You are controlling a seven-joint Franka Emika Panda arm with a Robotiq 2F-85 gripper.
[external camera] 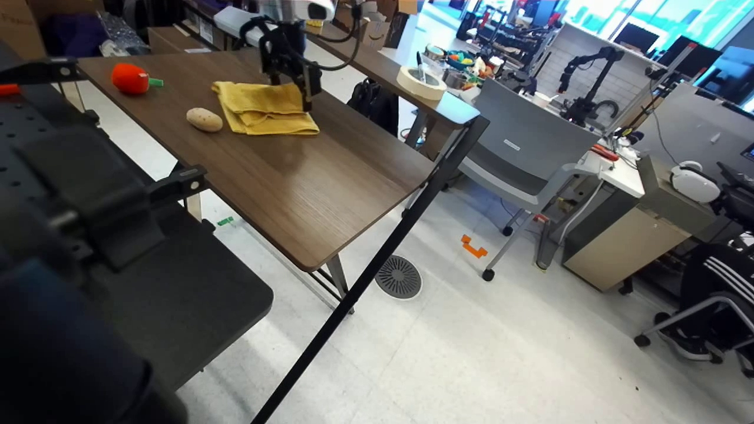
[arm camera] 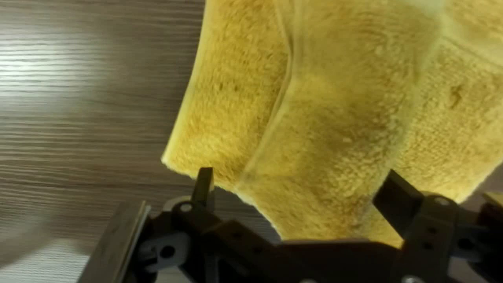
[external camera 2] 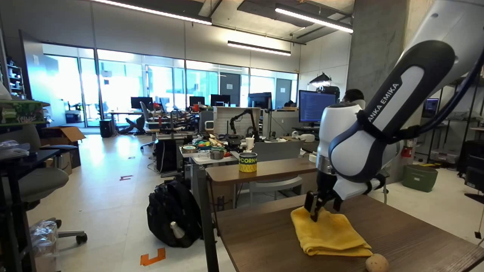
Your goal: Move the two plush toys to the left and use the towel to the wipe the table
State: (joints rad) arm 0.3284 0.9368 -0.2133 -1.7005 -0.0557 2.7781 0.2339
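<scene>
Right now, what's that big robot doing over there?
The white-and-black robot arm has its black two-fingered hand down by an edge of the folded yellow cloth towel. The hand is open, so nothing is gripped yet. Maybe it will grab the towel next, to wipe the brown wood-look table. The beige potato-shaped toy lies beside the towel, and the round red-orange toy with a green tip sits farther off, near the table's edge.
</scene>
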